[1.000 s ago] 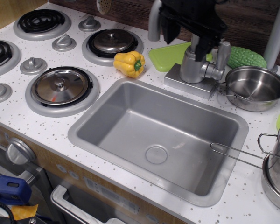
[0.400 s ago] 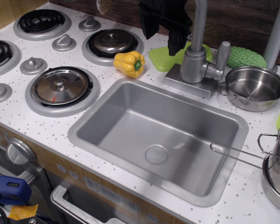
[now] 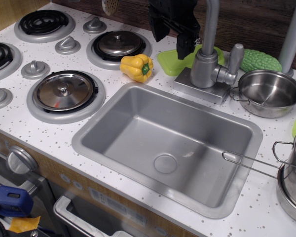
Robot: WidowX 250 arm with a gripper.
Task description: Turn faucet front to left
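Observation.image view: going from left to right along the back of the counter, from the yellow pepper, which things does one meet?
Yellow pepper → green plate → faucet → bumpy green vegetable → grey pole.

I count one faucet [image 3: 207, 59], one sink [image 3: 167, 143], one yellow pepper [image 3: 136, 67] and one bumpy green vegetable [image 3: 260, 60]. Four stove burners show; two carry lids [image 3: 65, 91] [image 3: 118, 44]. Four stove knobs [image 3: 68, 45] sit among them. One steel bowl [image 3: 270, 92] stands to the right, and one green board [image 3: 180, 60] lies behind the faucet.
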